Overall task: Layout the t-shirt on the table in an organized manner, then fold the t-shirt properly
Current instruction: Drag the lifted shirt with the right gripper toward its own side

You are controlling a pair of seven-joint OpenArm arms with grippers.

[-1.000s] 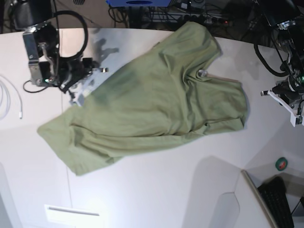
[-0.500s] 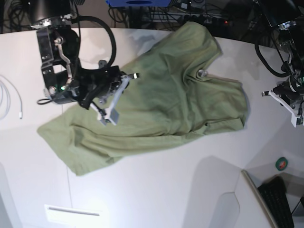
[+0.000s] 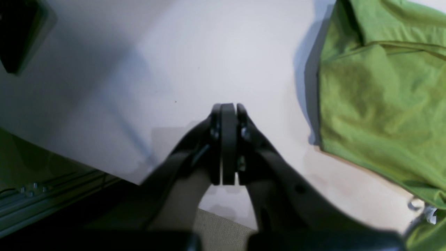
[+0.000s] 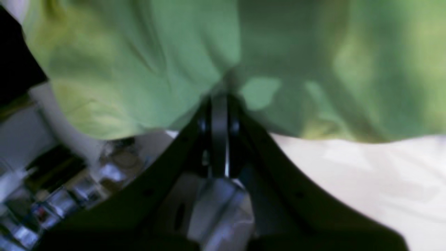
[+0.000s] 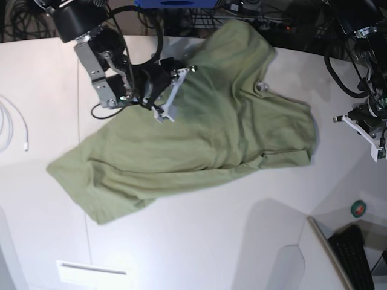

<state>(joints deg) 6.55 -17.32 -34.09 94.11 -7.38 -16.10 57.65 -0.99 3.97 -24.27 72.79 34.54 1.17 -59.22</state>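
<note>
Right gripper (image 5: 172, 96) closed, empty, over the t-shirt (image 5: 199, 133); left gripper (image 3: 228, 139) closed too, beside it. Shirt rumpled on table (image 5: 211, 241), layout unfinished, no folds yet.

both grippers closed
right gripper (image 5: 171, 96) reaches in from the far side, fingers (image 4: 218, 115) pressed together; left gripper (image 3: 228, 115) sits apart, fingers likewise.

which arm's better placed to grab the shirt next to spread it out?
Right, probably. The right gripper is shut and presses on and drags the t-shirt, cloth filling its wrist view. The left gripper, also shut, sits over bare table, beside the shirt's edge rather than over it.
</note>
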